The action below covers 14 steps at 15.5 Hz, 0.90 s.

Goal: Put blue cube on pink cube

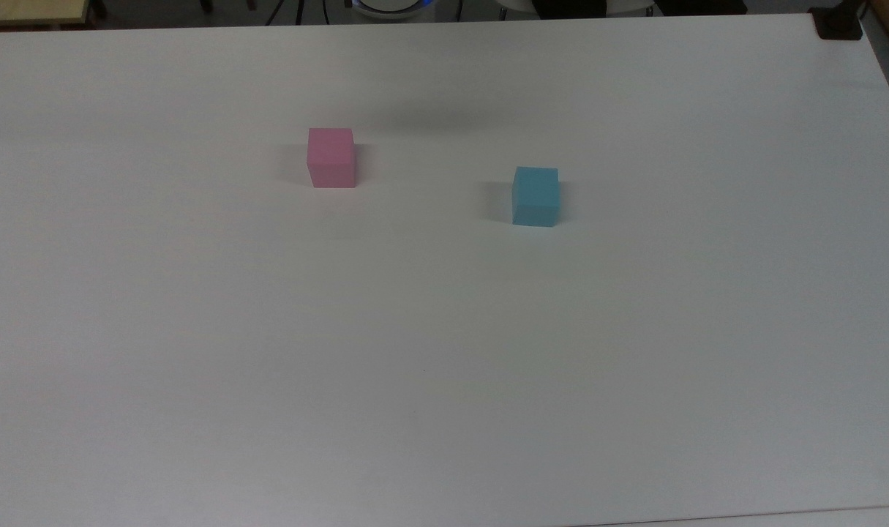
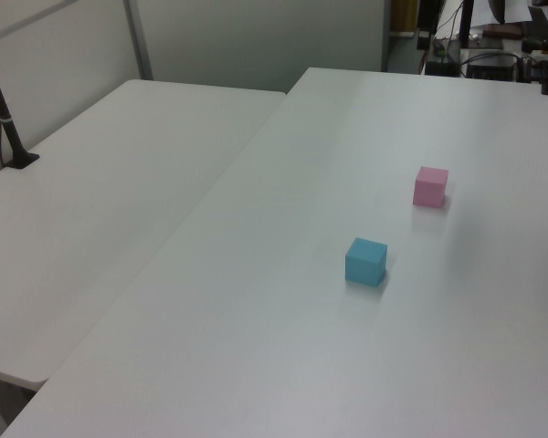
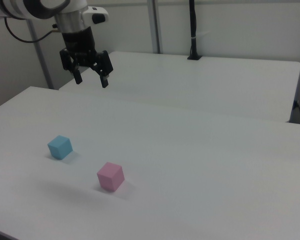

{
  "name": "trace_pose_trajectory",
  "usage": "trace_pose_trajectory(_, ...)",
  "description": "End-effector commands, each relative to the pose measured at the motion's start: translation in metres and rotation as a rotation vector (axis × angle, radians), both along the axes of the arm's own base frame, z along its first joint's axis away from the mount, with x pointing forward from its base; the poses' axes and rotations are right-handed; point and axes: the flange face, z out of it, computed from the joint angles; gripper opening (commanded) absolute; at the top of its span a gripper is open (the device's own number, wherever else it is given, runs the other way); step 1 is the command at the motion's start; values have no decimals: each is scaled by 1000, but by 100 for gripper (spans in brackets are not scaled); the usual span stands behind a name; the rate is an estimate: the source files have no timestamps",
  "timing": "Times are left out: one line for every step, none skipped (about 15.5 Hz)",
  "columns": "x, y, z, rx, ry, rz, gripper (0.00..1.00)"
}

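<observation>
A plain white counter (image 1: 444, 351) carries two small cubes, both resting flat on its matte top. In the top view the pink cube (image 1: 331, 157) sits to the left and a little farther back, and the blue cube (image 1: 535, 196) stands well apart to its right. In the left view the blue cube (image 2: 365, 262) is nearer and the pink cube (image 2: 430, 186) lies beyond it to the right. In the right view the blue cube (image 3: 60, 147) is left of the pink cube (image 3: 110, 176). A second white counter (image 2: 91, 210) abuts the first along one long edge
</observation>
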Motion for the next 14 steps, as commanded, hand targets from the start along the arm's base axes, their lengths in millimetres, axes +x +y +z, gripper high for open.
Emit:
trace_pose_trajectory(-6,2,-2,21,18,19,100)
trace_pose_trajectory(-6,3,-2,21,20,14,100)
trace_pose_trajectory(-6,3,-3,21,21,13,100)
trace_pose_trajectory(-6,3,-2,21,21,13,100)
trace_pose_trajectory(-8,3,-2,22,29,16,100)
trace_pose_trajectory(-10,4,-2,22,37,24,100)
trace_pose_trajectory(-12,5,-5,23,44,27,100)
trace_pose_trajectory(-14,8,-5,24,49,30,100)
trace_pose_trajectory(-16,12,-5,25,49,33,100)
trace_pose_trajectory(-16,19,-9,24,58,41,100)
trace_pose_trajectory(-16,31,-12,24,63,53,100)
trace_pose_trajectory(-14,42,-17,23,67,39,100)
trace_pose_trajectory(-12,51,-20,27,67,11,100)
trace_pose_trajectory(-11,61,-25,42,61,-7,100)
